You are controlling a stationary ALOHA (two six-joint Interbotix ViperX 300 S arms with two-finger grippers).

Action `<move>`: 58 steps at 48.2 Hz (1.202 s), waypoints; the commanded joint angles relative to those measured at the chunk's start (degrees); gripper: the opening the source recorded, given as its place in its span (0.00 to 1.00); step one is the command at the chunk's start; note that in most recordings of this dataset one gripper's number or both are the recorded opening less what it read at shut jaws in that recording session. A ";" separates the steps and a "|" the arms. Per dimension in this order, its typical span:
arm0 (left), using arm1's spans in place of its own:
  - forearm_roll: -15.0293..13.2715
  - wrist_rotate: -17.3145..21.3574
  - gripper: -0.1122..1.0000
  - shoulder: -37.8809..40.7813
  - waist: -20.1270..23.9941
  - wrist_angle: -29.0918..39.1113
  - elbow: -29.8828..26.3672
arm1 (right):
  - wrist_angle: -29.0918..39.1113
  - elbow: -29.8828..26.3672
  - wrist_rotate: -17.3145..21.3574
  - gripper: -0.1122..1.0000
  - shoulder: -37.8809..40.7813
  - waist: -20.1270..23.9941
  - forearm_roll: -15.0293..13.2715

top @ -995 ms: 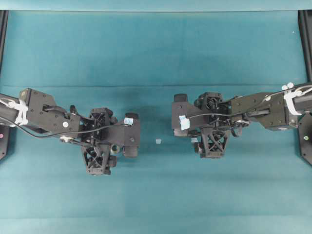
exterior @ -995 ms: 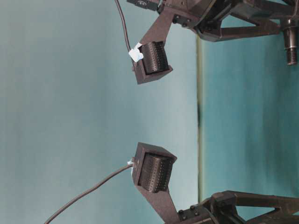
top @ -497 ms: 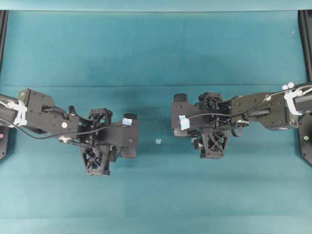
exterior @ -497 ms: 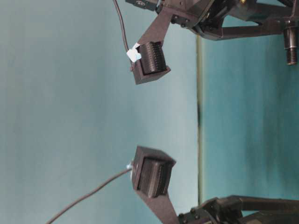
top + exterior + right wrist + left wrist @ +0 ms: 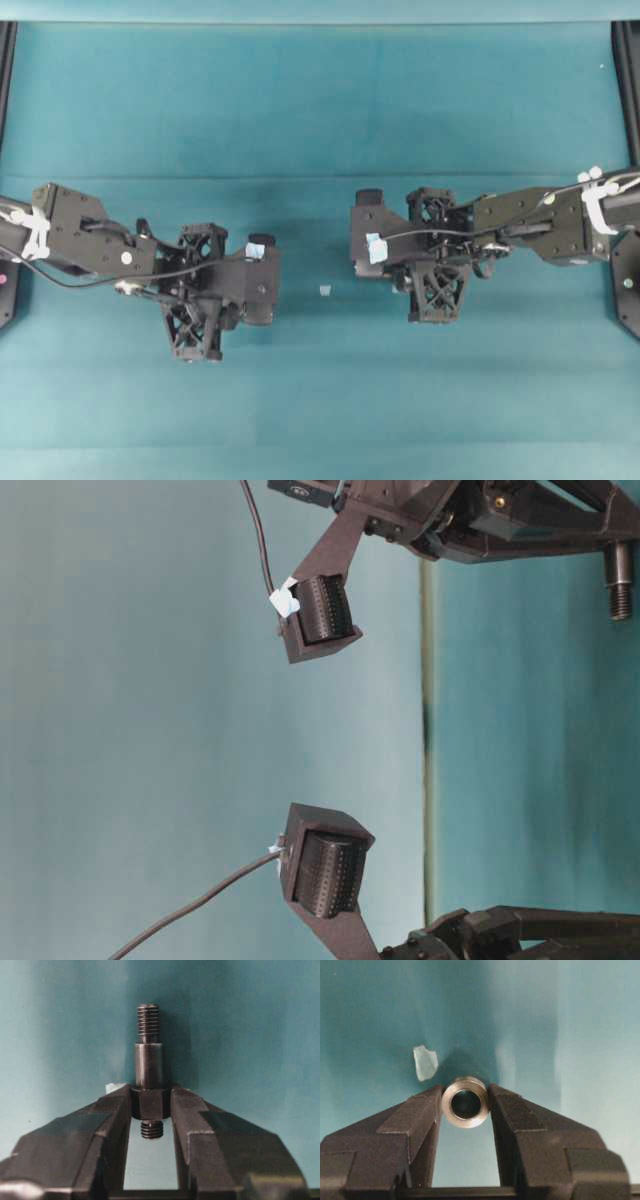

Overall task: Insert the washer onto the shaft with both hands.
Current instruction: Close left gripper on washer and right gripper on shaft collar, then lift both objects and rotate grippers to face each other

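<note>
In the left wrist view the washer [image 5: 465, 1102], a thick grey-brass ring with a dark hole, is pinched between the two fingertips of my left gripper [image 5: 465, 1106], hole facing the camera. In the right wrist view the shaft [image 5: 149, 1062], dark and stepped with threaded ends, stands out beyond my right gripper [image 5: 149, 1105], which is shut on its thick hex section. From overhead the left gripper [image 5: 232, 310] and right gripper [image 5: 405, 285] face each other across a gap. The shaft's threaded end [image 5: 620, 590] shows at the table-level view's top right.
A small pale tape scrap [image 5: 324, 290] lies on the teal mat [image 5: 320, 120] between the two grippers and also shows just beyond the washer as the tape scrap [image 5: 425, 1062]. Black frame rails [image 5: 626, 90] run along the mat's left and right edges.
Both grippers have closed from wide open, the left onto the washer and the right onto the shaft. The left arm has drifted slightly left and toward the near edge.
</note>
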 commanded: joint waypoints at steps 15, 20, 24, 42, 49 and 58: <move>0.09 -0.18 0.42 -0.97 -0.18 -0.18 -0.35 | 0.00 -0.18 -0.53 0.10 0.09 -0.09 -0.09; 0.09 -0.18 0.42 -0.97 -0.18 -0.26 -0.35 | 0.09 -0.18 -0.53 0.10 0.09 0.00 -0.09; 0.09 -0.18 0.42 -0.97 -0.18 -0.26 -0.35 | 0.09 -0.18 -0.53 0.10 0.09 0.18 0.00; 0.09 -0.18 0.42 -4.57 0.00 -0.26 -0.09 | -1.14 0.00 -0.44 0.10 -1.67 0.70 1.85; 0.09 -0.26 0.42 -6.86 0.09 -0.44 0.44 | -1.32 0.18 -0.35 0.10 -2.55 1.05 2.02; 0.09 -0.26 0.42 -9.14 0.09 -3.08 2.37 | -2.11 -0.35 -0.09 0.10 -3.60 1.93 2.11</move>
